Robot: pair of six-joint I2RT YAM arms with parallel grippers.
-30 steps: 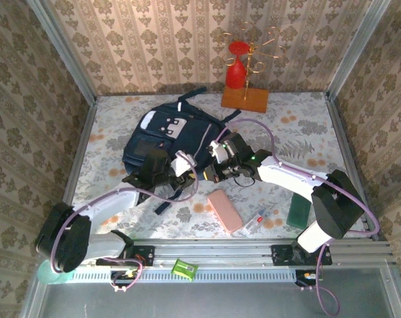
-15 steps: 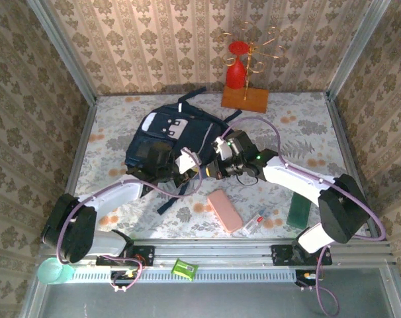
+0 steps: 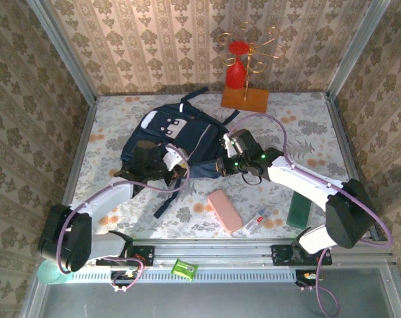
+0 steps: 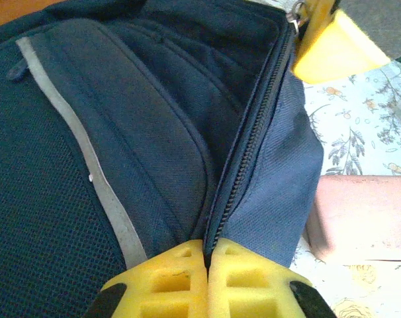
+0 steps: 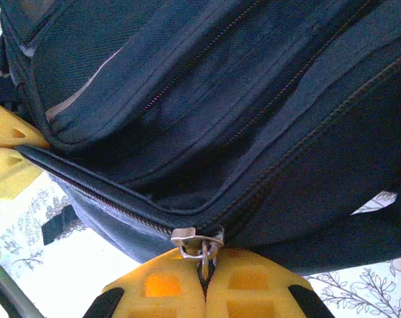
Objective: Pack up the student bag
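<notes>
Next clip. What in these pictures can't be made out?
1. Inside of the student bag: both wrist views, its own fabric covers it.
2. Pink case: left wrist view, cut off by the right edge.
3. Small clear item beside the pink case: top view, too small to identify.
4. Dark green object further right: top view, too small to identify.

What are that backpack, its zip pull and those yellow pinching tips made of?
The student bag: matte navy woven fabric with a visible weave, likely nylon or polyester. The zip pull: shiny silvery metal, it seems. The yellow pads on the jaws: matte, probably plastic or foam, with moulded recesses.
</notes>
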